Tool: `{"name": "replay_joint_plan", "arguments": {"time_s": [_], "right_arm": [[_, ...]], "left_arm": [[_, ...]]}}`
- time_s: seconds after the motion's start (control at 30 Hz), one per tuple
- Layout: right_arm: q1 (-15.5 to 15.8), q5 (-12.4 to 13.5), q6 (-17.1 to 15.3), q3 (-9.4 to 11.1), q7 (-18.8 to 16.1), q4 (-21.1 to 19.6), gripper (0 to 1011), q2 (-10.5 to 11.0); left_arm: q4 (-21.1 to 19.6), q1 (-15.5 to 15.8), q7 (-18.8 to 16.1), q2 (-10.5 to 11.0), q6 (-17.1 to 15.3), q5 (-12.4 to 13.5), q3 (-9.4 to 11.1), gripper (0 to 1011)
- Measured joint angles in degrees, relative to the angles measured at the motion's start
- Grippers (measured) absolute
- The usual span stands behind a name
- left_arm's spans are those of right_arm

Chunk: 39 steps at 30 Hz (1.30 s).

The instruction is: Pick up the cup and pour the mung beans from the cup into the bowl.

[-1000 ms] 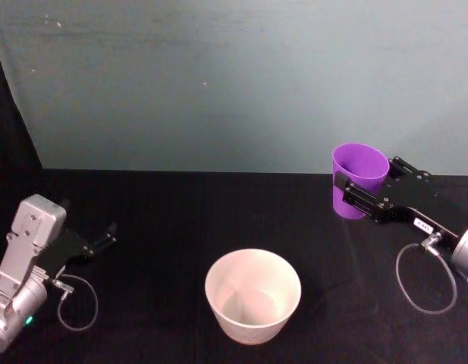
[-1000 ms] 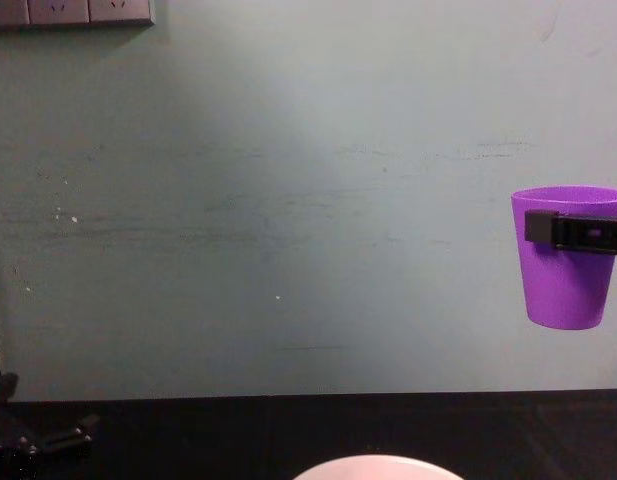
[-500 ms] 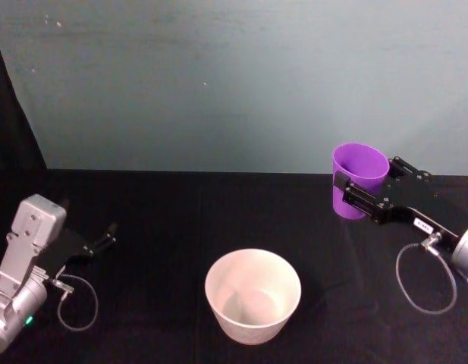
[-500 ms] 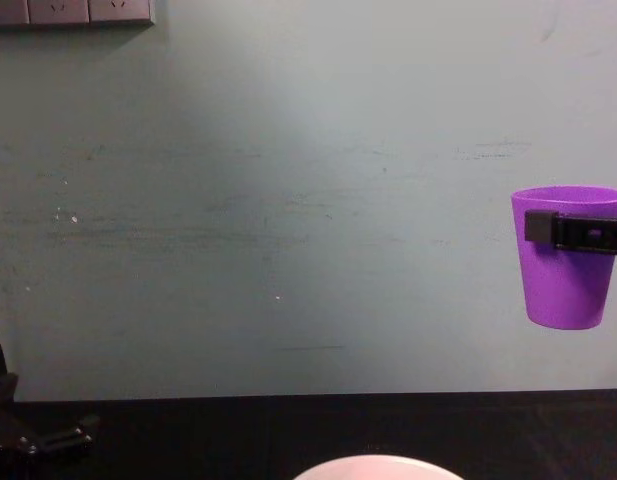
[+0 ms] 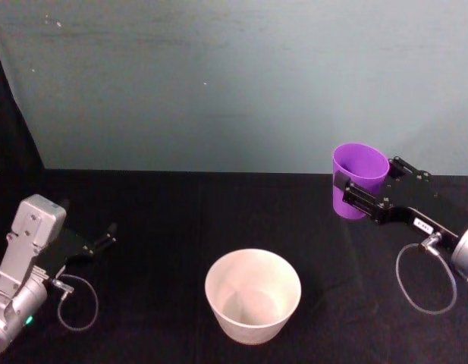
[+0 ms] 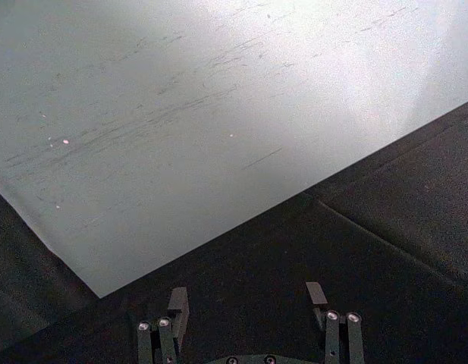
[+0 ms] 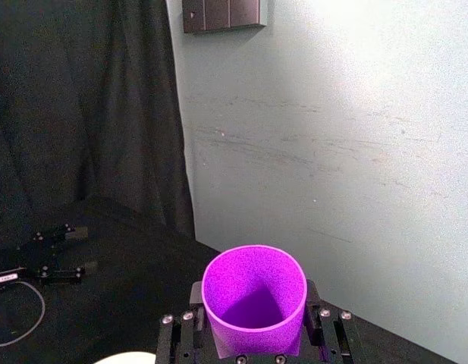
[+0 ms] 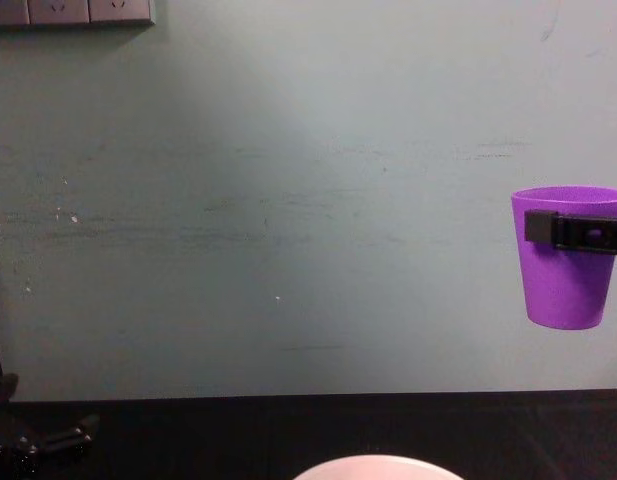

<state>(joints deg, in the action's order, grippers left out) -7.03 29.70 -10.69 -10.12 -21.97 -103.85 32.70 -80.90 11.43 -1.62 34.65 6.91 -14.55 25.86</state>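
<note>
1. The right gripper (image 5: 353, 196) is up in the air on the right side. Its jaws pinch the cup (image 5: 360, 170) near the top, one on each side.
2. The cup is upright, high above the black desk (image 5: 165, 220). It is well apart from the bowl (image 5: 251, 327), off to the right and farther back.
3. The bowl sits on the desk in the middle, close to the robot. It looks empty inside.
4. From the right wrist view I cannot make out any beans in the cup.
5. The left gripper (image 6: 247, 297) rests low on the left side of the desk. Its jaws are spread and hold nothing.
6. I think the picking up is done and the carrying step is on now.
7. Next, the cup needs to go left and nearer, until it is over the bowl. Then it needs a slow tip, so the beans fall in and not on the desk.
</note>
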Motion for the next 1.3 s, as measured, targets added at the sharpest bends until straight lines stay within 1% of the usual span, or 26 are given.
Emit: {"name": "replay_joint_plan", "arguments": {"time_s": [1.3], "right_arm": [[0.0, 0.0, 0.0, 0.0, 0.0, 0.0, 743, 0.0]], "left_arm": [[0.0, 0.0, 0.0, 0.0, 0.0, 0.0, 0.0, 1003]]}}
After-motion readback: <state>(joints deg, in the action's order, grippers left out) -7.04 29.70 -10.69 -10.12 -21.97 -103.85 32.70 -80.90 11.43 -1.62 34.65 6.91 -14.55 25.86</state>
